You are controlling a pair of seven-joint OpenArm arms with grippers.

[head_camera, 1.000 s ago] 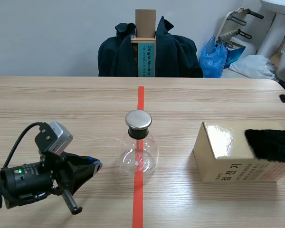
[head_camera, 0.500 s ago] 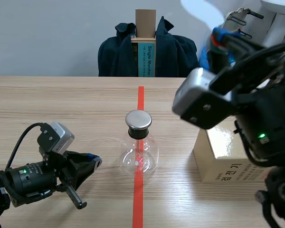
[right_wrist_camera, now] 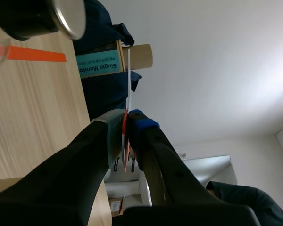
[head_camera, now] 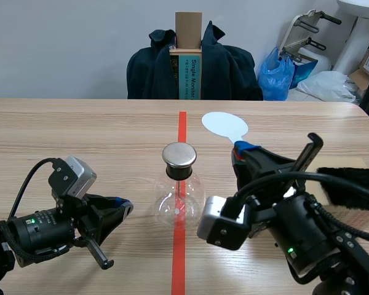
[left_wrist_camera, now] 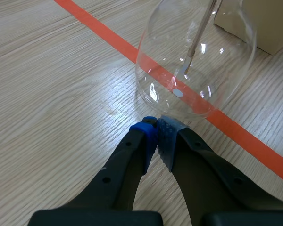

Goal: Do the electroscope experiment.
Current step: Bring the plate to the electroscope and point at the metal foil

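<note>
Scene view: electroscope flask (head_camera: 179, 190) central on the tape line (head_camera: 182, 126); left gripper (head_camera: 124, 210) near-left of it, right gripper (head_camera: 243, 149) to its right, grasping a white paddle (head_camera: 224, 125). Left wrist view: fingers clenched on nothing, just short of the flask. Right wrist view: paddle edge-on between the pads

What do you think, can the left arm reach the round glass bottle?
Probably yes. The left arm's fingers, shut, point at the round clear glass bottle just ahead, with only bare wooden table between. The right arm's fingers, holding a flat white paddle, sit on the bottle's other side.
</note>
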